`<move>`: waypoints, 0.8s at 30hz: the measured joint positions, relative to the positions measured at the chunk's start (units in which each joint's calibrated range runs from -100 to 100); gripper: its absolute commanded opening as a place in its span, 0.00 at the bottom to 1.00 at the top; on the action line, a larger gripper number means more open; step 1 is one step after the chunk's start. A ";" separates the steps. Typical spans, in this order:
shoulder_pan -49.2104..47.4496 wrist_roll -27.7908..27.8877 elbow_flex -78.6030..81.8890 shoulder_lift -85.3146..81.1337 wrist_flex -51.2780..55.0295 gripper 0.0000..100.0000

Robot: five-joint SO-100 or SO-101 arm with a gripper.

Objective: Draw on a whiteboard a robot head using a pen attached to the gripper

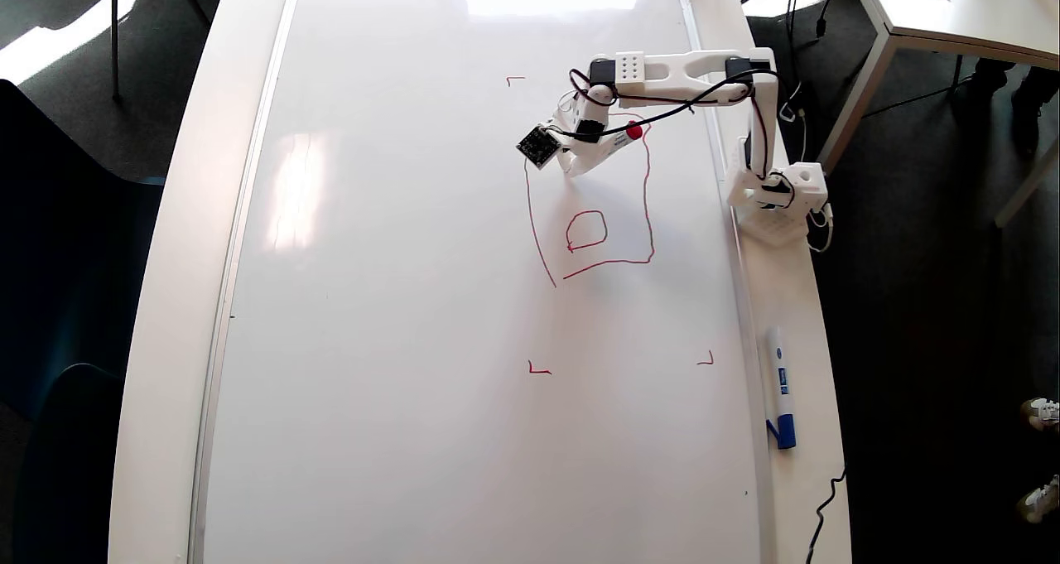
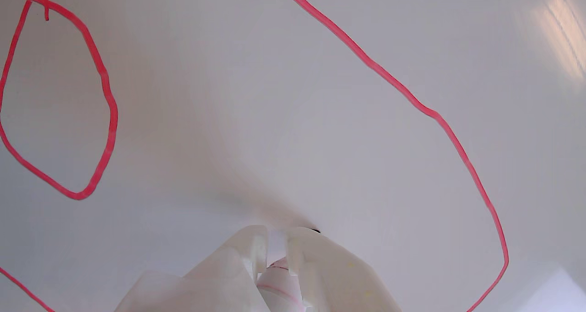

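Note:
The whiteboard fills the table in the overhead view. On it is the robot head, a thin red outline that is open at its lower left corner. One small rounded shape sits inside it. My gripper is at the outline's upper left, shut on the pen, whose red end points right. In the wrist view the gripper clamps the pen just above the whiteboard. The robot head outline curves along the right, and the closed shape lies at the left. The pen tip is hidden.
Red corner marks sit around the drawing area. A white marker with a blue cap lies on the table edge right of the board. The arm base stands on that same edge. Chairs and another table surround the desk.

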 measured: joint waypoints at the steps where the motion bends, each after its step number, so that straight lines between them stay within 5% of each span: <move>1: 0.00 0.00 0.00 0.00 0.00 0.01; 24: 5.96 0.00 24.30 -16.60 -0.08 0.01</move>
